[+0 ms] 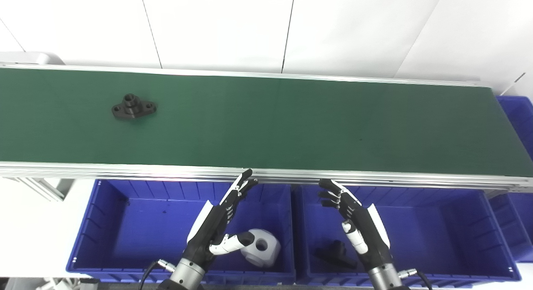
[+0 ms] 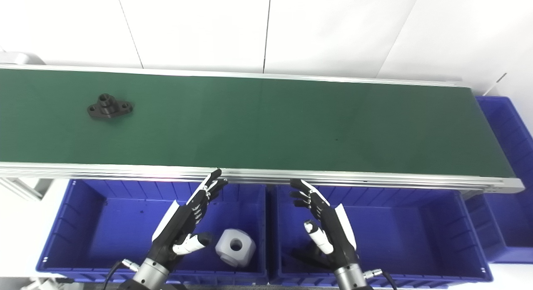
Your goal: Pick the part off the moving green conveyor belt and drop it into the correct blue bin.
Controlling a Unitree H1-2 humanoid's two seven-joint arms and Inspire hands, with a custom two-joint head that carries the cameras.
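A black flanged part [image 1: 133,107] with a raised round hub lies on the green conveyor belt [image 1: 266,123] at its far left. My left hand [image 1: 218,221] hovers open over the left blue bin [image 1: 104,223], its fingers stretched toward the belt's near rail. My right hand [image 1: 354,217] hovers open over the right blue bin [image 1: 441,223], fingers slightly curled. Both hands hold nothing and are far from the black part. A white block with a round hole [image 1: 261,247] lies in the left bin. A black part [image 1: 335,254] lies in the right bin, partly behind my right hand.
An aluminium rail [image 1: 125,170] borders the belt's near side above the bins. Another blue bin [image 1: 518,115] stands past the belt's right end. A white panelled wall runs behind the belt.
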